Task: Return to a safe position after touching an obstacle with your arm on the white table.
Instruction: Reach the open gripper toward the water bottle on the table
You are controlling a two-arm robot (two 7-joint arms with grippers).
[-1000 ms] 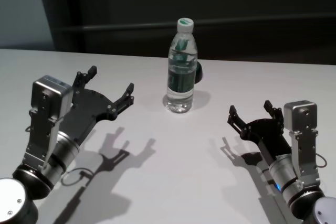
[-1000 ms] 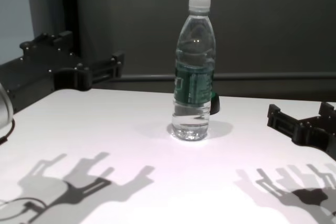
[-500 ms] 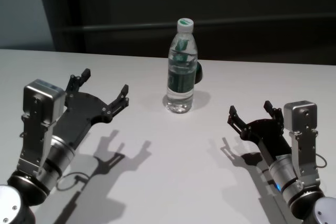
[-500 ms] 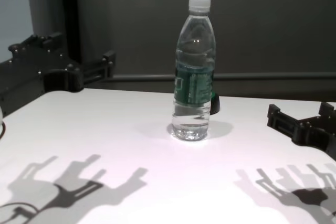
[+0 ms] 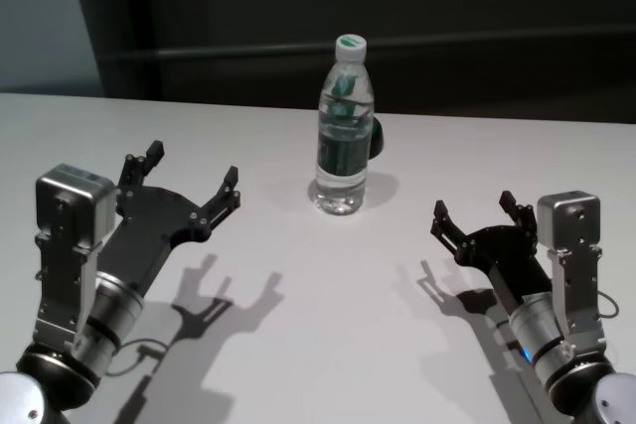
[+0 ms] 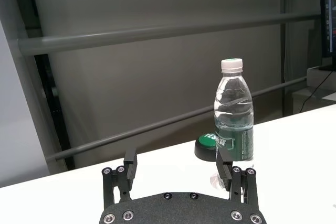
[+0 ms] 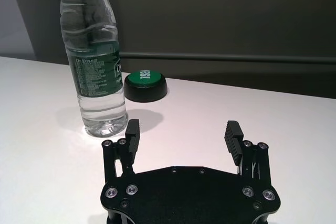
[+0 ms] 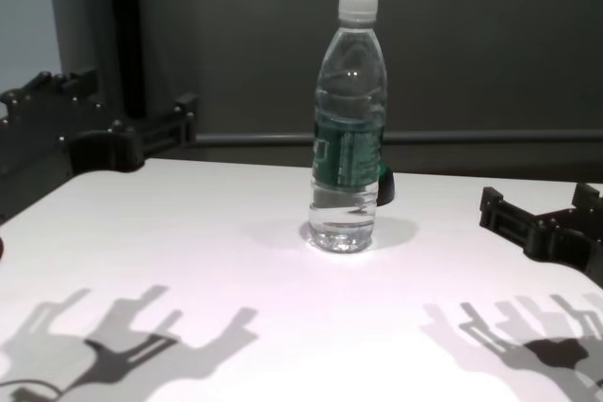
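The bottle stands upright on the white table, ahead and right of the left end effector — fingers wide, empty, apart from it.

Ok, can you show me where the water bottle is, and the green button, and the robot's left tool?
water bottle (image 5: pixel 344 151), head view, green label.
green button (image 7: pixel 145 76), right wrist view, green top.
left tool (image 5: pixel 191 183), head view, gap between fingertips.
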